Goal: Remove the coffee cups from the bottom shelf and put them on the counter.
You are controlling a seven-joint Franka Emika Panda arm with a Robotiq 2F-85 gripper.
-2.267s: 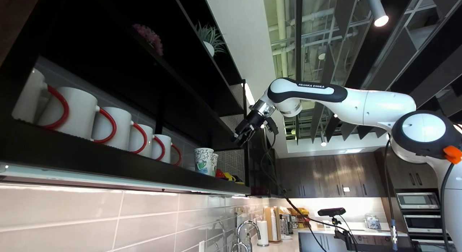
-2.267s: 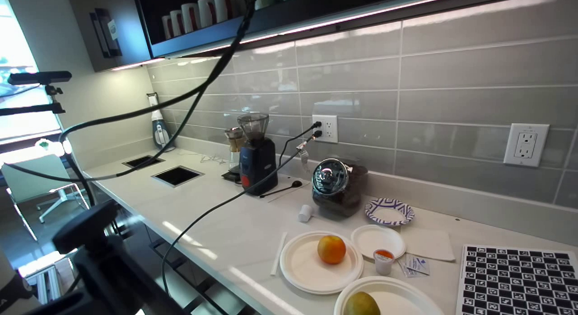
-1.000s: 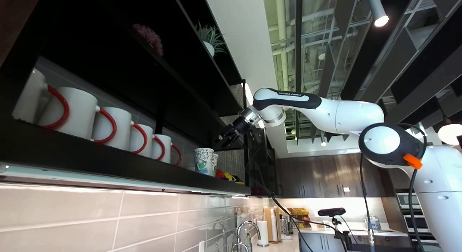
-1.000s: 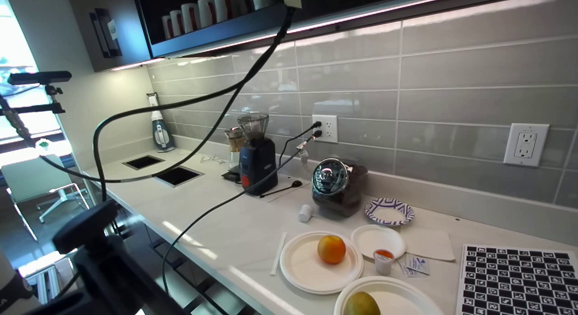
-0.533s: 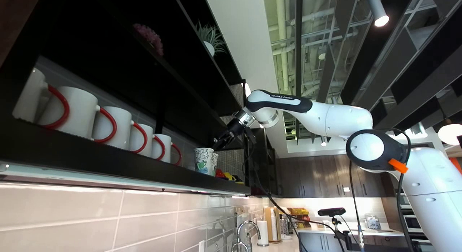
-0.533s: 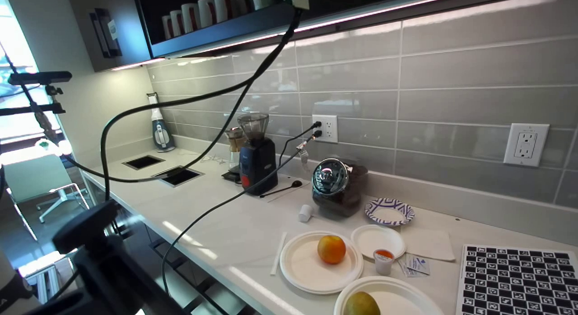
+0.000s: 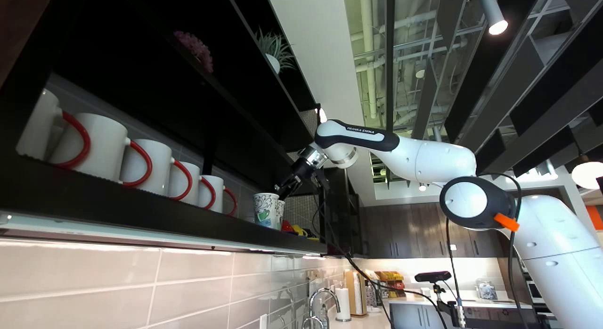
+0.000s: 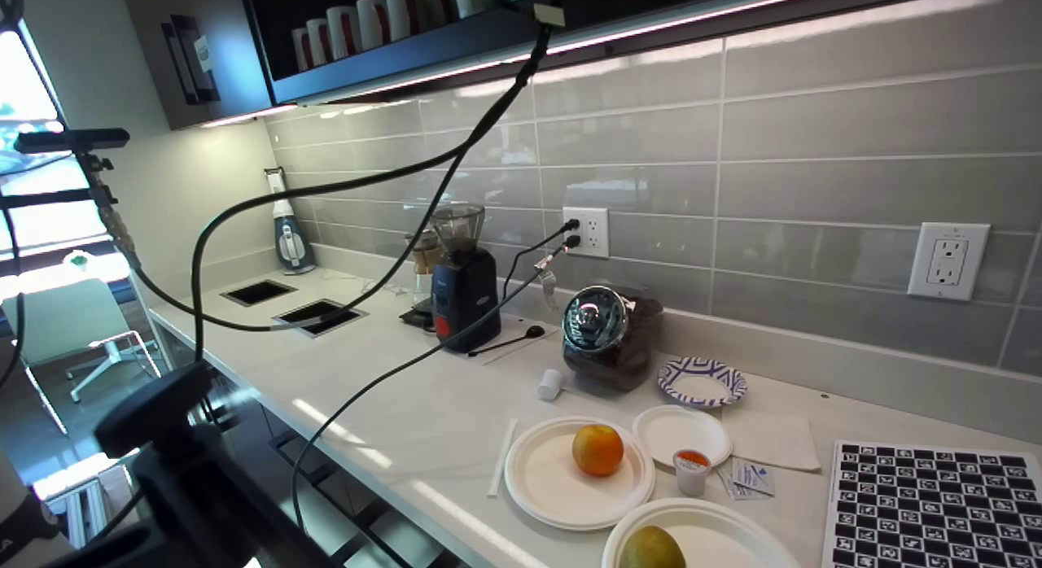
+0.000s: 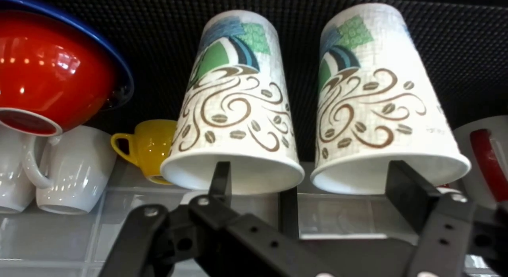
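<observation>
Two tapered, green-patterned white paper cups [image 9: 238, 110] stand on the long dark bottom shelf [image 7: 165, 216]; my black, wide-apart fingers [image 9: 220, 183] hang above it, lined up with different mouths, so closing might topple both.

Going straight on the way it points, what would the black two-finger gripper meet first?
Probably the two tapered white paper cups with brown swirls: in the wrist view the gripper stands open, one finger overlapping each mouth. Depth is unclear; perhaps rims first.
</observation>
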